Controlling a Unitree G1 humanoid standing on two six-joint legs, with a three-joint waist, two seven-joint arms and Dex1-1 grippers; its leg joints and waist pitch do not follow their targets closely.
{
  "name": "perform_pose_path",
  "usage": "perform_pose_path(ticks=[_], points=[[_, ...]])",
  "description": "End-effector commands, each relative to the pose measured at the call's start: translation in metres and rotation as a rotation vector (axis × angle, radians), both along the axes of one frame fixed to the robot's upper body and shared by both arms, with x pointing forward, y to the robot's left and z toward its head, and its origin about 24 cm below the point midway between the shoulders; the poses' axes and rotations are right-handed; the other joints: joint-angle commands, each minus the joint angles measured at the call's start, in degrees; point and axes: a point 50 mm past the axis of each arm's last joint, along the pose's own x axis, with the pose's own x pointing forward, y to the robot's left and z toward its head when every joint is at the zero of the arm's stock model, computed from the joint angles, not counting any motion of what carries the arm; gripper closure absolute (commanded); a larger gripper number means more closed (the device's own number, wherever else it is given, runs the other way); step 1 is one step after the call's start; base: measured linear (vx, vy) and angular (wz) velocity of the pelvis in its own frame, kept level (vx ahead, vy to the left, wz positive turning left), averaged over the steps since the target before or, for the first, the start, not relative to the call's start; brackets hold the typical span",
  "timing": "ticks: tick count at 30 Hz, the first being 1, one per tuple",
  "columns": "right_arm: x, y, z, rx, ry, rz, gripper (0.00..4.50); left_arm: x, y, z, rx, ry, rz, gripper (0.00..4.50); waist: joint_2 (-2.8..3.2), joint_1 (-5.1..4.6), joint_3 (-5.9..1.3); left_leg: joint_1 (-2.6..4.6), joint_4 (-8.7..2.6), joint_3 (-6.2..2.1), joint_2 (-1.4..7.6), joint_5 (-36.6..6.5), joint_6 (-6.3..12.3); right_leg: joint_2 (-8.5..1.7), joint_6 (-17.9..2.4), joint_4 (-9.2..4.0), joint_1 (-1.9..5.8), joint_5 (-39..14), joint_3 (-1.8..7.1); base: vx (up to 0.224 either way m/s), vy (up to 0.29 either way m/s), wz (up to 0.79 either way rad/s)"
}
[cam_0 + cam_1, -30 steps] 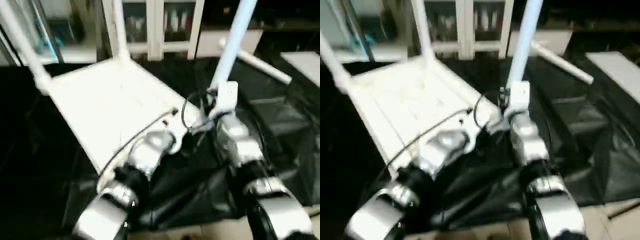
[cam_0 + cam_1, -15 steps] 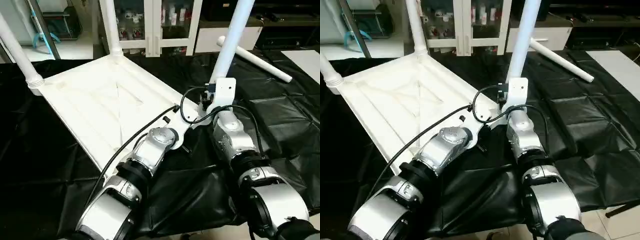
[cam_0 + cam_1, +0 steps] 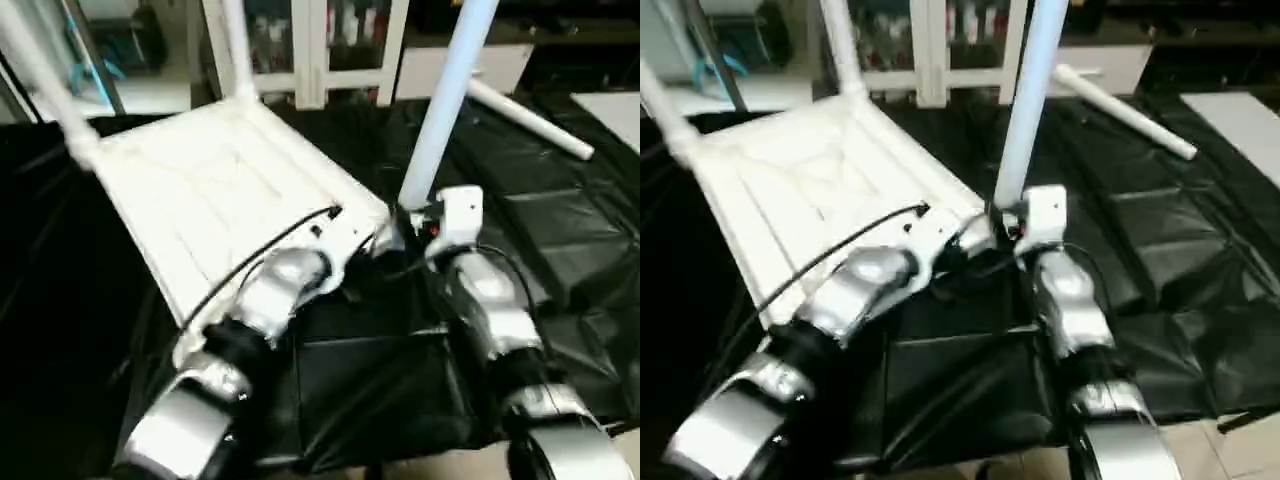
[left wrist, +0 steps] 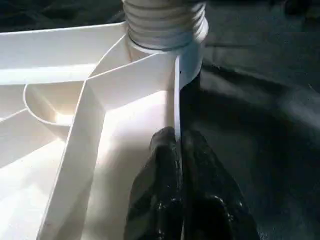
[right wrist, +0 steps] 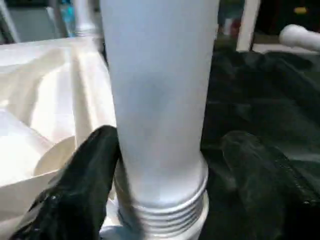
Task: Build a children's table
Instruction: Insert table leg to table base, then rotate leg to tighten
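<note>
Third leg [image 3: 445, 95] stands in the near corner socket of the upturned tabletop [image 3: 200, 190] on the black surface [image 3: 560, 230].

Left claw [image 4: 179, 190] pinches the tabletop rim. Right claw [image 5: 165, 165] straddles the leg base, one finger [image 5: 75, 185] touching, the other apart.

Fourth leg [image 3: 530, 118] lies beyond, well apart; turning the tabletop looks next.

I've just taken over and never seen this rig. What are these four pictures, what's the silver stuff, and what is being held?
The silver tubes are the robot's own forearms, seen from its head camera; the two wide pictures are that camera's two eyes. The other two come from wrist cameras looking along each gripper's black fingers. On the black-covered work table lies the white tabletop, underside up. Two far legs and a near leg stand in its corner sockets. A loose leg lies farther back on the right. The left gripper is shut on the tabletop's thin rim. The right gripper is open around the near leg.
</note>
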Motion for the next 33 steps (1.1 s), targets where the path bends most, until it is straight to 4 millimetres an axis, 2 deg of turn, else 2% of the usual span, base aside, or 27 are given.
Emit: perform_pose_path(ticks=[1, 2, 4, 6, 7, 8, 10, 12, 14, 18, 20, 25, 27, 28, 29, 33], points=[[-0.004, -0.001, 0.005, -0.001, -0.005, 0.043, 0.6, -0.004, 0.001, 0.003, -0.004, -0.002, -0.065, 4.5, -0.13, 0.37, -3.92, 0.28, -3.62, -0.07, 2.36, -2.6, 9.94, -2.24, -16.5, -2.41, 3.84, -1.5, 1.45, 0.0, 0.0, 0.0], [-0.012, -0.006, 0.006, 0.001, 0.004, 0.088, 0.57, -0.011, 0.006, 0.002, 0.0, 0.02, -0.125, 4.5, 0.22, 0.41, -3.86, 0.44, -3.75, 0.03, 2.2, -3.9, 9.14, -2.11, -16.7, -2.54, 3.61, -2.8, 1.4, 0.0, 0.0, 0.0], [-0.018, -0.009, 0.007, -0.003, 0.013, 0.117, 0.33, -0.015, 0.009, 0.002, 0.002, 0.031, -0.172, 4.5, 0.04, 0.6, -3.63, 0.44, -4.11, 0.01, 2.38, -6.3, 7.81, -2.18, -16.0, -2.85, 3.77, -5.2, 1.54, 0.0, 0.0, 0.0], [-0.029, -0.013, 0.01, -0.014, 0.035, 0.19, 0.22, -0.021, 0.016, 0.003, 0.004, 0.044, -0.239, 4.5, 0.31, 0.64, -3.75, 0.61, -4.09, 0.05, 2.34, -6.7, 6.78, -2.07, -15.8, -2.76, 3.6, -5.1, 1.64, 0.0, 0.0, 0.0], [-0.031, -0.014, 0.01, -0.018, 0.038, 0.203, 0.11, -0.022, 0.017, 0.003, 0.004, 0.048, -0.247, 4.5, 0.37, 0.73, -3.74, 0.63, -4.06, -0.04, 2.29, -6.1, 6.59, -1.95, -15.6, -2.67, 3.69, -4.2, 1.61, 0.0, 0.0, 0.0], [-0.04, -0.015, 0.013, -0.045, 0.061, 0.29, 0.05, -0.027, 0.022, 0.004, -0.001, 0.069, -0.301, 4.5, 0.42, 0.87, -3.81, 0.61, -3.94, -0.01, 2.25, -4.8, 6.75, -1.93, -15.9, -2.4, 3.85, -1.6, 1.64, 0.0, 0.0, 0.0], [-0.049, -0.016, 0.013, -0.062, 0.093, 0.38, 0.05, -0.03, 0.027, 0.004, 0.004, 0.09, -0.325, 4.5, 0.41, 0.84, -3.81, 0.46, -3.82, -0.01, 2.16, -4.3, 7.01, -1.98, -16.1, -2.18, 3.96, -0.7, 1.7, 0.0, 0.0, 0.0], [-0.068, -0.019, 0.013, -0.091, 0.165, 0.559, 0.05, -0.038, 0.035, 0.006, -0.003, 0.127, -0.411, 4.5, 0.28, 1.17, -3.8, 0.51, -3.74, 0.04, 2.27, -4.7, 7.59, -2.17, -16.0, -2.26, 4.04, -1.3, 1.76, 0.0, 0.0, 0.0], [-0.075, -0.021, 0.012, -0.109, 0.198, 0.626, 0.05, -0.043, 0.038, 0.007, -0.009, 0.144, -0.46, 4.5, 0.25, 1.26, -3.65, 0.42, -3.77, 0.14, 2.28, -5.3, 7.53, -2.23, -15.7, -2.45, 3.93, -3.0, 1.77, 0.0, 0.0, 0.0], [-0.085, -0.025, 0.01, -0.139, 0.256, 0.721, 0.05, -0.049, 0.041, 0.008, -0.007, 0.171, -0.535, 4.5, 0.34, 1.88, -3.67, 0.85, -3.74, 0.17, 2.43, -5.6, 6.44, -2.18, -15.6, -2.4, 3.62, -4.8, 1.81, 0.0, 0.0, 0.0], [-0.088, -0.025, 0.01, -0.159, 0.269, 0.755, 0.05, -0.05, 0.042, 0.008, -0.001, 0.174, -0.552, 4.5, 0.37, 2.11, -3.7, 1.07, -3.64, 0.28, 2.42, -5.5, 6.15, -2.05, -15.6, -2.39, 3.44, -4.5, 1.83, 0.0, 0.0, 0.0], [-0.086, -0.026, 0.013, -0.206, 0.263, 0.794, 0.05, -0.051, 0.043, 0.008, 0.014, 0.171, -0.566, 4.5, 0.18, 2.17, -3.74, 0.81, -3.56, 0.25, 2.34, -5.1, 5.9, -2.16, -15.3, -2.2, 3.65, -4.6, 1.81, 0.0, 0.0, 0.0], [-0.083, -0.026, 0.013, -0.216, 0.261, 0.816, 0.05, -0.052, 0.044, 0.008, 0.022, 0.17, -0.569, 4.5, -0.1, 2.13, -3.88, 0.71, -3.43, 0.21, 2.24, -4.7, 5.84, -2.23, -15.1, -2.06, 3.83, -4.6, 1.84, 0.0, 0.0, 0.0], [-0.082, -0.025, 0.013, -0.215, 0.259, 0.83, 0.05, -0.052, 0.044, 0.007, 0.027, 0.168, -0.57, 4.5, -0.02, 2.15, -3.91, 0.69, -3.35, 0.21, 2.23, -4.4, 6.0, -2.23, -15.2, -2.01, 3.78, -4.6, 1.82, 0.0, 0.0, 0.0], [-0.082, -0.025, 0.014, -0.216, 0.256, 0.834, 0.32, -0.053, 0.044, 0.007, 0.026, 0.169, -0.569, 4.5, -0.08, 2.23, -3.91, 0.71, -3.27, 0.23, 2.24, -4.1, 6.17, -2.26, -15.2, -1.99, 3.78, -4.5, 1.86, 0.0, 0.0, 0.0], [-0.077, -0.026, 0.016, -0.204, 0.245, 0.837, 0.52, -0.054, 0.046, 0.007, 0.024, 0.17, -0.57, 4.5, -0.15, 2.28, -4.07, 0.57, -3.01, 0.2, 2.16, -2.2, 7.03, -2.22, -15.5, -1.64, 3.85, -3.1, 1.76, 0.0, 0.0, 0.0]])
